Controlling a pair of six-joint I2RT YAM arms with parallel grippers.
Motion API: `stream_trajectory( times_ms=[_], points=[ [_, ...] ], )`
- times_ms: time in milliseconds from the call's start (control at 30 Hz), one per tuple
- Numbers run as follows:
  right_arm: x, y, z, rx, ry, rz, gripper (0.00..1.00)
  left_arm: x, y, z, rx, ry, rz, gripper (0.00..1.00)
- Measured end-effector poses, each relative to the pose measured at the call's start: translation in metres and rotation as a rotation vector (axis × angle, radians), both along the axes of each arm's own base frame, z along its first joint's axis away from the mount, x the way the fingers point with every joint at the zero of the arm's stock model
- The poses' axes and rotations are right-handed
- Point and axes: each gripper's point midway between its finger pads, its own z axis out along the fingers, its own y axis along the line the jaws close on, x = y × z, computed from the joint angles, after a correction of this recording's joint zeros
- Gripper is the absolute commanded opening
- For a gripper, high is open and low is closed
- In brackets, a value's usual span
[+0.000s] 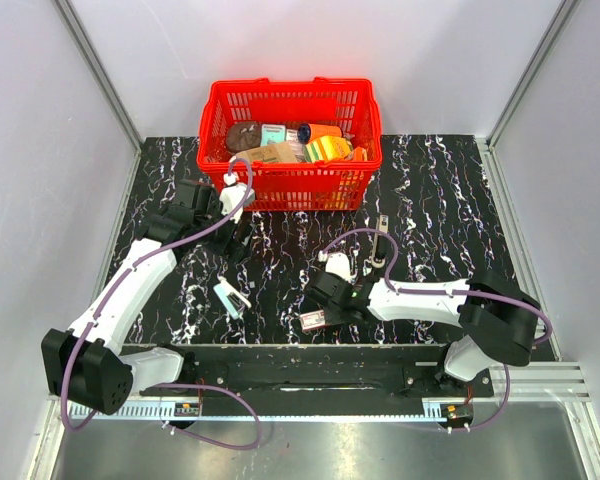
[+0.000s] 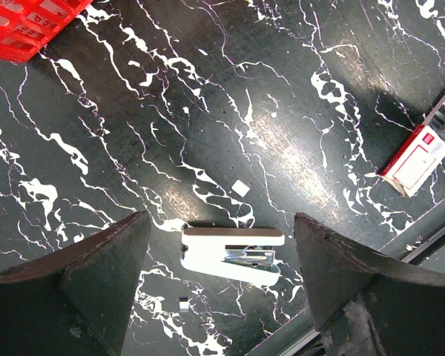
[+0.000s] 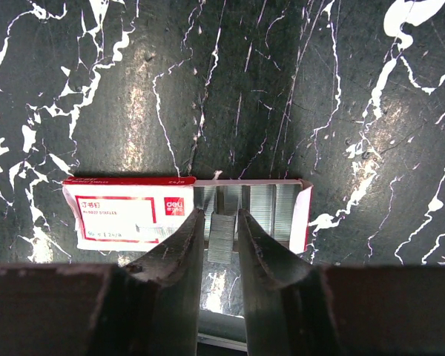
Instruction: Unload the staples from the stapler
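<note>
Right gripper (image 3: 221,222) clamps a staple strip (image 3: 222,241). Red basket (image 1: 290,188) (far side) holds packaged groceries (image 1: 280,150); open white-and-red box (image 3: 119,215) holds staple rows (image 3: 271,204). The stapler (image 2: 233,254) lies flat on the table (image 2: 208,89) beneath the left gripper (image 2: 222,219), jaws apart.

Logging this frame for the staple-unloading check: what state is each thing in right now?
stapler: lying on the table, silvery inner part showing, unheld.
staple box: open, contents showing.
staple strip: pinched in the right tool.
left tool: open, holding nothing.
right tool: shut on the staple strip.
basket: upright, holding goods.
</note>
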Motion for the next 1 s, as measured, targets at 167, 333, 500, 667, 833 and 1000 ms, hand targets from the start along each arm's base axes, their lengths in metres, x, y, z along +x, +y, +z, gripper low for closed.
stream_trajectory(
  times_ms=[167,333,500,667,833,1000],
  points=[
    [0.000,0.000,0.000,0.000,0.000,0.000,0.31,-0.001,-0.001,0.000,-0.006,0.002,-0.005,0.84],
    [0.000,-0.001,0.001,-0.001,-0.004,-0.002,0.31,-0.001,-0.003,0.001,-0.013,0.004,-0.010,0.84],
    [0.001,-0.004,0.012,0.010,-0.020,-0.010,0.30,-0.002,-0.004,0.001,-0.018,0.007,-0.014,0.84],
    [0.002,-0.006,0.030,0.049,-0.047,-0.022,0.15,-0.003,-0.005,0.001,-0.022,0.009,-0.019,0.84],
    [-0.003,-0.013,0.032,0.068,-0.044,-0.030,0.00,-0.003,-0.005,0.000,-0.022,0.011,-0.020,0.84],
    [-0.017,-0.028,0.018,0.050,0.003,-0.024,0.00,-0.003,-0.005,0.000,-0.022,0.011,-0.020,0.84]
  ],
)
